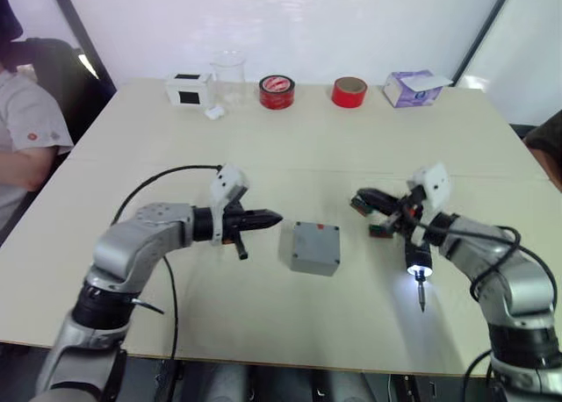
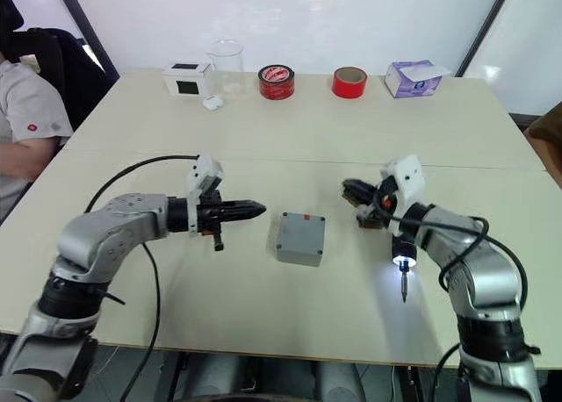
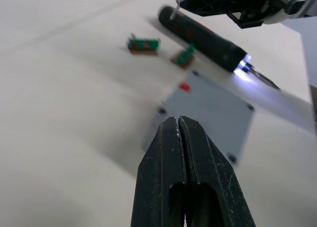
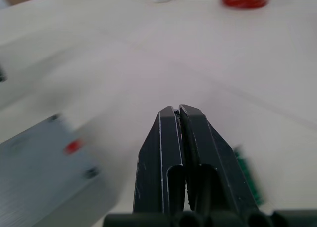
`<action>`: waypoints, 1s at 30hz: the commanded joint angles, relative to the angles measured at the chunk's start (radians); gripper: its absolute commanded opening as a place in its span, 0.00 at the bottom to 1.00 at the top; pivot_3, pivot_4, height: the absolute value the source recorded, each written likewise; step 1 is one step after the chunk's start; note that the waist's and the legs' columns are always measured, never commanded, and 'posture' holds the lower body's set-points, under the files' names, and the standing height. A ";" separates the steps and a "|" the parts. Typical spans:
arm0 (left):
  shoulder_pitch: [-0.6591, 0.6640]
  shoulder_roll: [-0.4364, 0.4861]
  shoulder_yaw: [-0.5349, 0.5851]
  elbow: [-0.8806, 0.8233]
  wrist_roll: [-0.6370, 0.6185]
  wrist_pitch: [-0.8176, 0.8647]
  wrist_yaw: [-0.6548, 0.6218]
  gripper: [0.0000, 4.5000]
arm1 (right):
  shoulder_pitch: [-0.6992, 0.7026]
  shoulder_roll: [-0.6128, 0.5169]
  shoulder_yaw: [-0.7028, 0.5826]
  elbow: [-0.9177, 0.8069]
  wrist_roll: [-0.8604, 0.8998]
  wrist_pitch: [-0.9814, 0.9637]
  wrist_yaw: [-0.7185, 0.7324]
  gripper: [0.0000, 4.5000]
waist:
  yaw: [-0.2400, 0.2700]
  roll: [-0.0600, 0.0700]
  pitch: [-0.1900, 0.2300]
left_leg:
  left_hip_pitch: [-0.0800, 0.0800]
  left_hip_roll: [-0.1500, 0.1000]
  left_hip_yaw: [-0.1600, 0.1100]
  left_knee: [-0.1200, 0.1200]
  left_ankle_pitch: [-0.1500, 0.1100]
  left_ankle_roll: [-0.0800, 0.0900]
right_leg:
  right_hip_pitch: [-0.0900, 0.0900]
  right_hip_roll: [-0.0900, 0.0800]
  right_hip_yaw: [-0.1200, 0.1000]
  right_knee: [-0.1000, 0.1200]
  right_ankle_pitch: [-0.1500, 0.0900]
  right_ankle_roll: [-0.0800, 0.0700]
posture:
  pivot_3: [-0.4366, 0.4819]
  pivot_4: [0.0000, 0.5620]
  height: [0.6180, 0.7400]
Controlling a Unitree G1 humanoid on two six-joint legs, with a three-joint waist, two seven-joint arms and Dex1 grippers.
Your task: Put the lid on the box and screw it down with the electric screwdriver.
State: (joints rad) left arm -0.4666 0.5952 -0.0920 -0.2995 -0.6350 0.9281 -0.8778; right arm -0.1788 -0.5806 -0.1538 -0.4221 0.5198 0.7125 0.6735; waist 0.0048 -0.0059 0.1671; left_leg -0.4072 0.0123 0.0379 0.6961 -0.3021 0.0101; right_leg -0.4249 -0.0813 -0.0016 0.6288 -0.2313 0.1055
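Observation:
The grey box (image 1: 307, 263) stands mid-table with the lid (image 1: 314, 237) lying on top, its red spot (image 1: 320, 228) at the middle of the far edge. My left gripper (image 1: 277, 217) is shut and empty, level with the box just to its left, pointing at it. The electric screwdriver (image 1: 416, 254) lies to the right of the box, its bit (image 1: 421, 298) toward me and its white tip light on. My right gripper (image 1: 358, 197) is shut on nothing; its fingers reach left above the tool's rear end. The tool rests on the table.
Two small green parts (image 1: 379, 230) (image 3: 143, 43) lie by the right gripper. Along the far edge stand a white box with a black patch (image 1: 187, 89), a clear beaker (image 1: 228, 75), two red tape rolls (image 1: 277, 92) (image 1: 349, 92) and a purple tissue box (image 1: 413, 88). A person (image 1: 26, 130) sits at left.

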 commanded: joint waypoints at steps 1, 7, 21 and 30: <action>0.001 0.023 0.008 -0.033 -0.013 0.004 -0.010 0.00 | 0.025 -0.009 0.017 -0.083 0.031 0.014 0.001 0.01 | 0.000 0.000 0.000 | 0.000 0.000 0.000 0.000 0.000 0.000 | 0.000 0.000 0.000 0.000 0.000 0.000 | 0.48 0.27 1.00; 0.002 0.017 -0.009 -0.028 -0.011 -0.001 0.000 0.00 | 0.052 -0.006 0.022 -0.086 0.041 0.021 -0.009 0.01 | 0.005 0.000 0.000 | 0.000 -0.001 0.000 0.000 0.000 0.000 | 0.000 0.000 0.000 0.000 0.000 0.000 | 0.48 0.27 1.00; 0.004 0.008 -0.016 -0.022 -0.004 -0.019 0.004 0.00 | 0.069 -0.026 0.054 -0.070 0.013 0.006 0.003 0.01 | 0.005 0.000 0.000 | 0.000 -0.001 0.000 0.000 0.000 0.000 | 0.000 0.000 0.000 0.000 0.000 0.000 | 0.48 0.27 1.00; 0.004 0.003 -0.021 -0.019 0.003 -0.029 0.011 0.00 | 0.063 -0.028 0.088 -0.055 -0.006 -0.003 -0.001 0.01 | 0.005 0.000 0.000 | 0.000 -0.001 0.000 0.000 0.000 0.000 | 0.000 0.000 0.000 0.000 0.000 0.000 | 0.48 0.27 1.00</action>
State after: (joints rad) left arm -0.4617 0.6021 -0.1103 -0.3005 -0.6373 0.9205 -0.8679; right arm -0.1072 -0.6040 -0.0793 -0.4682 0.5189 0.7223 0.6712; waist 0.0099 -0.0062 0.1672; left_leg -0.4073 0.0109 0.0380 0.6961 -0.3021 0.0101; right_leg -0.4249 -0.0812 -0.0016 0.6284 -0.2315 0.1050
